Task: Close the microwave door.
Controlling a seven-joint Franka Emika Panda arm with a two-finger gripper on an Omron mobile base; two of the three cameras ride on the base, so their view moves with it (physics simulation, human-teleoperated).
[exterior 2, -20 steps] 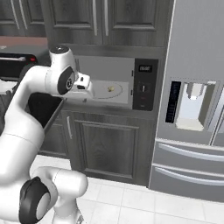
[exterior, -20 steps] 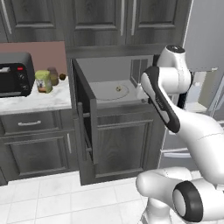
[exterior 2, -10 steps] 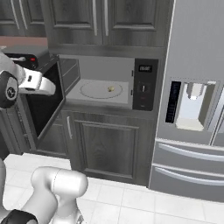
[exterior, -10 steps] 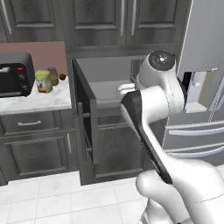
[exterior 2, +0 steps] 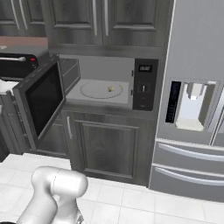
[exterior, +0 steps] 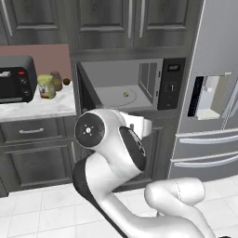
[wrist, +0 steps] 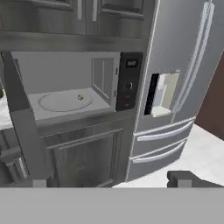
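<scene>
The microwave door [exterior 2: 41, 101] stands wide open, hinged on the left, swung out toward the near side. Its dark glass faces right in the right base view. In the hand view it shows edge-on as a slanted dark bar at left. The microwave [exterior 2: 107, 81] sits built in under the upper cabinets, w/ grey cavity, turntable [exterior 2: 101, 90] carrying a small yellowish bit, and button panel [exterior 2: 144, 83] on the right. The fridge [exterior 2: 192, 100] is just beside it on the right.

Risks, as I judge them:
- The claw sits back in front of the door's free edge. A push on the inner, cavity side drives it further open, not shut. It needs to get round to the outer face or hook the free edge.
- The arm's elbow [exterior: 100, 135] is bulky & well short of the door. A wide swing could clip the door edge or the lower cabinet [exterior 2: 109, 148].
- A push near the hinge gives little leverage, and the claw may slip off the glass.
- A hard shove could slam the door.

Pose: the arm is folded low, wrist bulging just under the microwave opening in the left base view. The hand camera looks toward the far right, at the microwave & fridge. Claw [wrist: 111, 178]: two dark tips well apart at the bottom edge, so spread, nothing between them.

The toaster oven [exterior: 16, 79] and jars [exterior: 46, 86] on the left worktop [exterior: 37, 106] are well clear.
</scene>
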